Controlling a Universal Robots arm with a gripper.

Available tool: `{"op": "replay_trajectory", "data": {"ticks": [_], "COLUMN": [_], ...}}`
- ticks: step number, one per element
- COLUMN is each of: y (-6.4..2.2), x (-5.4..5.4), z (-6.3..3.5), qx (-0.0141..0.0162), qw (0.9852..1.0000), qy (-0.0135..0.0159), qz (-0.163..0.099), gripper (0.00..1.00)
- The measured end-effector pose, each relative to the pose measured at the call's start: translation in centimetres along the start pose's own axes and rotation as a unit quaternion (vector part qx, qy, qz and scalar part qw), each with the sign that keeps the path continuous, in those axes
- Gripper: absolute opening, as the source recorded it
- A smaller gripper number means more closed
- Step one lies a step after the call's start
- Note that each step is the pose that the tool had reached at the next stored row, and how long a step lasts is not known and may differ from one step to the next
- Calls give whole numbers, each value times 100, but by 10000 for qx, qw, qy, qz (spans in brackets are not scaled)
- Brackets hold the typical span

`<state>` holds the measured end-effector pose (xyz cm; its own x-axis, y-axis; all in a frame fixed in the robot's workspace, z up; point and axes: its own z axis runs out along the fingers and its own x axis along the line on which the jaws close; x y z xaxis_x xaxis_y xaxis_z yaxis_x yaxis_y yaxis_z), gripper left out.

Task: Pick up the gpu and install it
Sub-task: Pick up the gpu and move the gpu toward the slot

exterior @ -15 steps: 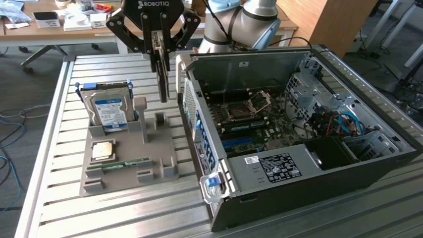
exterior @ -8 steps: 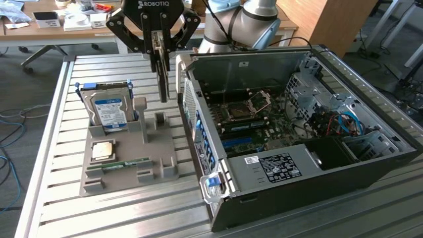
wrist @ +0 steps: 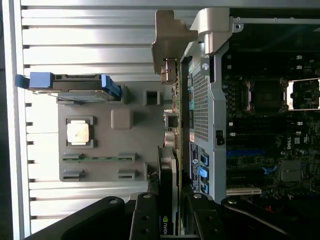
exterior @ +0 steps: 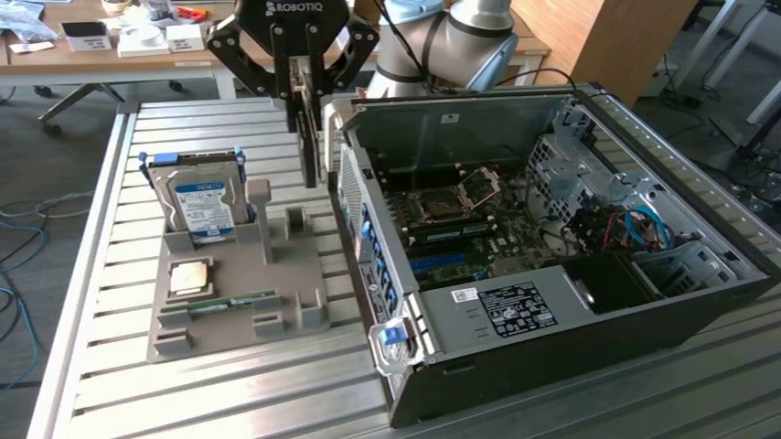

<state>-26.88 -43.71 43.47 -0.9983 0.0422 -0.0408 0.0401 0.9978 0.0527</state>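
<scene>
My gripper (exterior: 307,96) is shut on the gpu (exterior: 310,151), a thin dark card that hangs edge-on below the fingers. It is held in the air above the far right corner of the grey parts tray (exterior: 232,306), just outside the left wall of the open computer case (exterior: 573,302). In the wrist view the gpu (wrist: 168,165) runs away from my gripper (wrist: 170,212) as a narrow strip. Its silvery bracket (wrist: 172,35) is at the far end, close beside the case's perforated rear panel (wrist: 200,105). The motherboard (exterior: 470,229) lies exposed inside the case.
The tray holds a hard drive (exterior: 205,206) standing upright with a blue-white label, a square processor (exterior: 187,277) and a green memory stick (exterior: 219,303). All of it stands on a slatted metal table (exterior: 183,393). A wooden desk (exterior: 110,55) with small boxes is behind.
</scene>
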Motion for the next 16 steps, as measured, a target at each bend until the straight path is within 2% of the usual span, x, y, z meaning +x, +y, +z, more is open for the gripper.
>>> {"op": "replay_trajectory", "data": {"ticks": [16], "y": [14], "x": [-346], "z": [14], "qx": [1], "qw": [10000], "qy": [1], "qz": [0], "gripper": [27]}}
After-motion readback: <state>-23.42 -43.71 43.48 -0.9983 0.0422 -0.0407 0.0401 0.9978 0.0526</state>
